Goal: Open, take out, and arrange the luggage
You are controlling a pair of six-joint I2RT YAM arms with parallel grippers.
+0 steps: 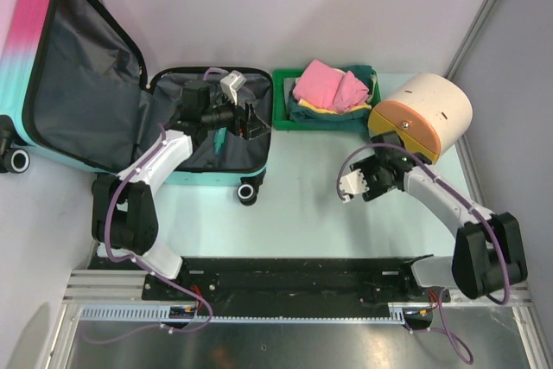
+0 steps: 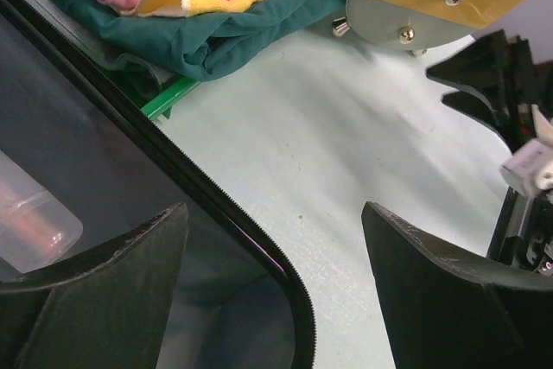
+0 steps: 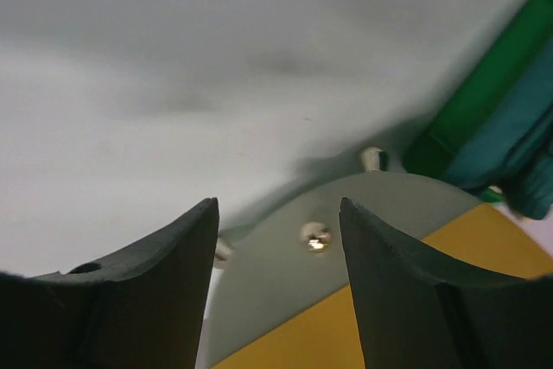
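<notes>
The luggage (image 1: 73, 75) lies open at the left, pink-to-teal shell, its lid raised and dark grey lining showing. Its lower half (image 1: 203, 140) lies flat on the table. My left gripper (image 1: 251, 118) is open and empty above the lower half's right edge. In the left wrist view (image 2: 272, 274) it straddles the black zipper rim (image 2: 242, 213), and a clear plastic item (image 2: 34, 213) lies inside on the lining. My right gripper (image 1: 386, 170) is open and empty just in front of the white-and-orange cylinder (image 1: 423, 114). The right wrist view (image 3: 276, 248) shows the cylinder's face (image 3: 294, 291) close ahead.
A green tray (image 1: 281, 97) behind the table's middle holds pink (image 1: 328, 84), yellow and dark teal clothes. The tray's edge (image 2: 168, 97) and the teal cloth (image 2: 242, 32) show near the suitcase rim. The cylinder stands at the back right. Grey walls close the back.
</notes>
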